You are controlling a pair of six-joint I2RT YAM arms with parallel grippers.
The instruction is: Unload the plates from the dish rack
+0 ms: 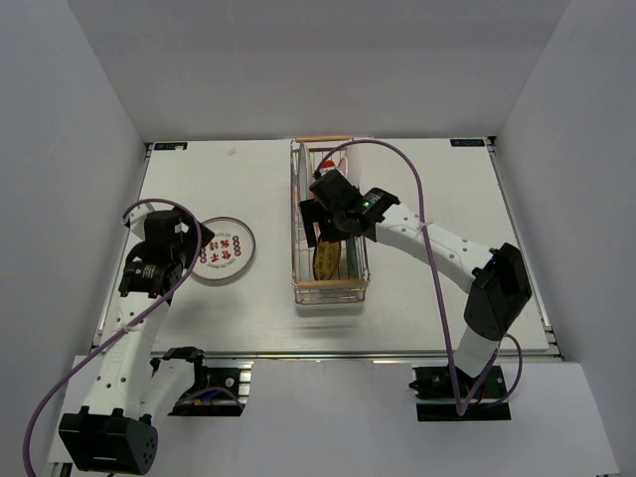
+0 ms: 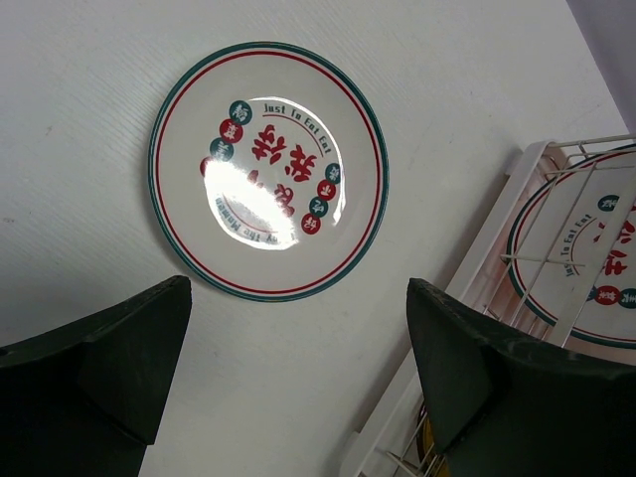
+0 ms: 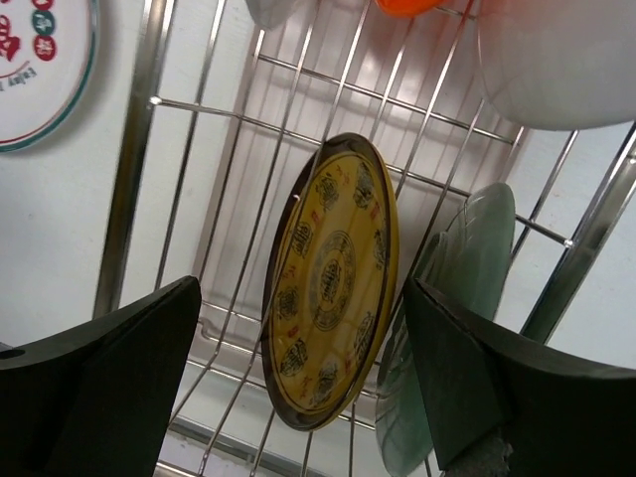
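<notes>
**A:** Where is the next plate to be found?

**B:** The yellow plate [image 3: 333, 283] is stood on edge in the dish rack [image 3: 139, 169], tilted. A green plate [image 3: 452, 298] is set just beside it, perhaps touching. An orange plate [image 3: 407, 5] and a white plate [image 3: 556, 60] are seen farther along.

**A:** How is it placed relative to the right gripper [image 3: 303, 298]?

**B:** It is framed between the fingers [image 3: 119, 378], which are spread apart with nothing held. Contact is not yet made.

**A:** What could go wrong?

**B:** Since the plate is tilted, its face could be struck by one finger and the plate knocked over. With so little room left, the green plate could be caught too. The rim might be snagged on a wire if the plate is lifted askew.

**A:** And the left gripper [image 2: 298, 298]?

**B:** It is spread apart and empty above a teal-rimmed plate [image 2: 268, 169] laid flat on the counter [image 2: 79, 60], just beside the rack.
</notes>
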